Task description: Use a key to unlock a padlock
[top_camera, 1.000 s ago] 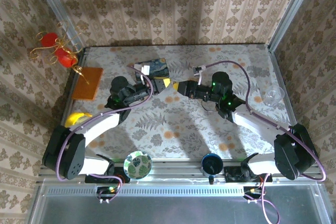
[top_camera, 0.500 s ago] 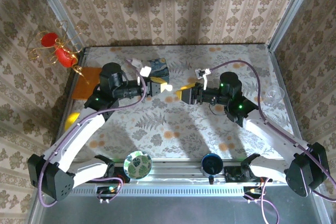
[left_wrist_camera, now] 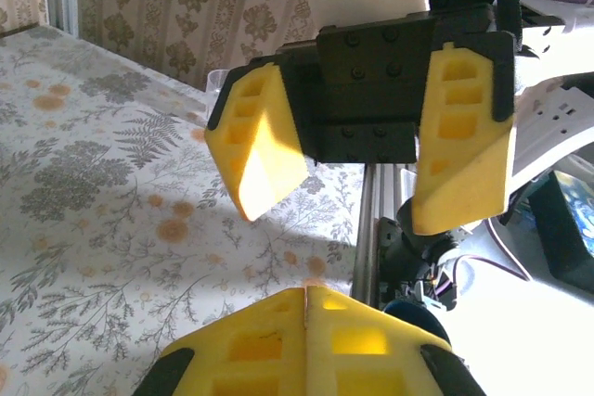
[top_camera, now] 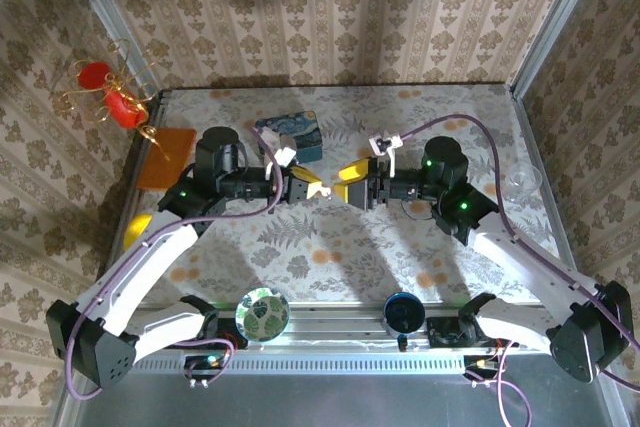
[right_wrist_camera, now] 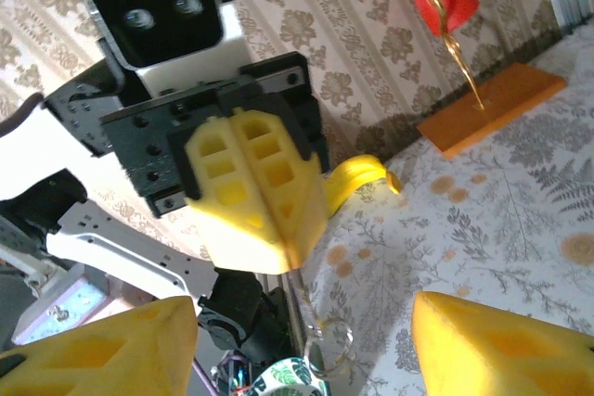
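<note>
Both arms are raised above the middle of the table with their grippers facing each other tip to tip. My left gripper (top_camera: 321,190) (left_wrist_camera: 306,290) (right_wrist_camera: 296,261) is shut, its yellow fingers pressed flat together. In the right wrist view a thin metal sliver, the key (right_wrist_camera: 304,301), hangs from its tip with a small wire ring at the lower end. Whether that ring belongs to the padlock I cannot tell. My right gripper (top_camera: 343,182) (left_wrist_camera: 336,222) (right_wrist_camera: 303,312) is open a short way off. Nothing lies between its fingers (right_wrist_camera: 102,350).
A blue painted tin (top_camera: 290,135) lies behind the grippers. An orange board (top_camera: 165,157) with a red and gold ornament (top_camera: 108,97) stands at the back left, a banana (top_camera: 138,227) at the left edge. A patterned bowl (top_camera: 263,313) and blue cup (top_camera: 403,312) sit in front, a clear cup (top_camera: 520,184) at the right.
The two grippers were together high over the table. They have lifted, the right jaws have opened wider, and the left gripper stayed shut.
</note>
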